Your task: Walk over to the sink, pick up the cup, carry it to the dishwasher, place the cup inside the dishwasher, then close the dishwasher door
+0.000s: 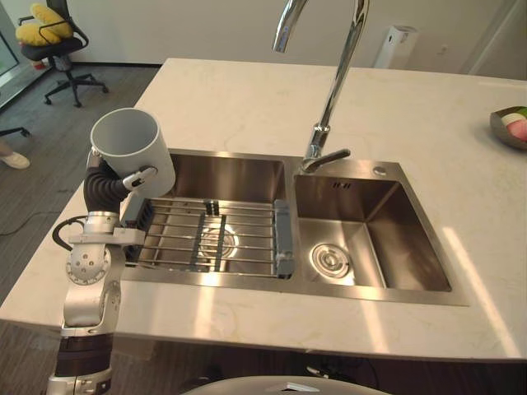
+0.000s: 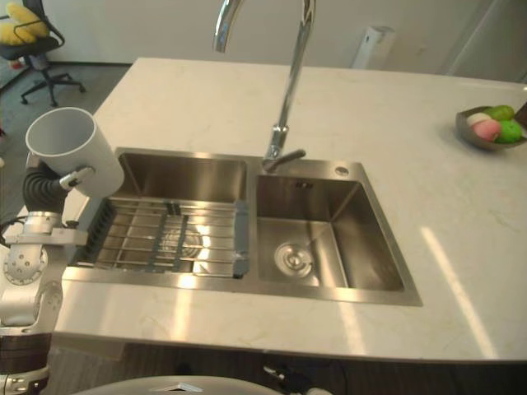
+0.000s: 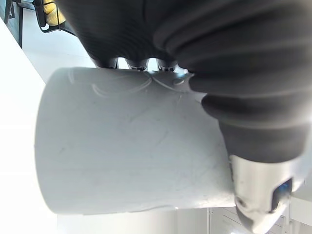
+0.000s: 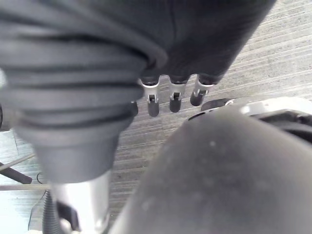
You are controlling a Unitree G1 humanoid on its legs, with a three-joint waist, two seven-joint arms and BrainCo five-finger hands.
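Your left hand [image 1: 109,188] is clamped on the cup [image 1: 132,148], with the thumb pressed across the cup's side and the fingers [image 3: 136,64] curled round the far side. It holds the cup in the air over the left edge of the sink [image 1: 247,284], above the left end of the wire rack [image 1: 214,234] that lies in the left basin. The cup looks already lifted, so the step in hand is likely the carry to the dishwasher. Hold the grip firm and the cup's tilt steady as you turn away from the bench [image 1: 247,99]. Draw the cup back clear of the sink's rim, and leave the tall faucet [image 1: 338,74] well apart. Your right hand [image 4: 73,97] hangs low over the floor, its fingers [image 4: 176,100] relaxed and holding nothing. The cup is plain white, round and straight-sided, with no handle to be seen. Its open mouth tips up and away from you, and what shows of the inside looks empty. Its wall shows faint scuffs from close by, and will likely be smooth and slippery.
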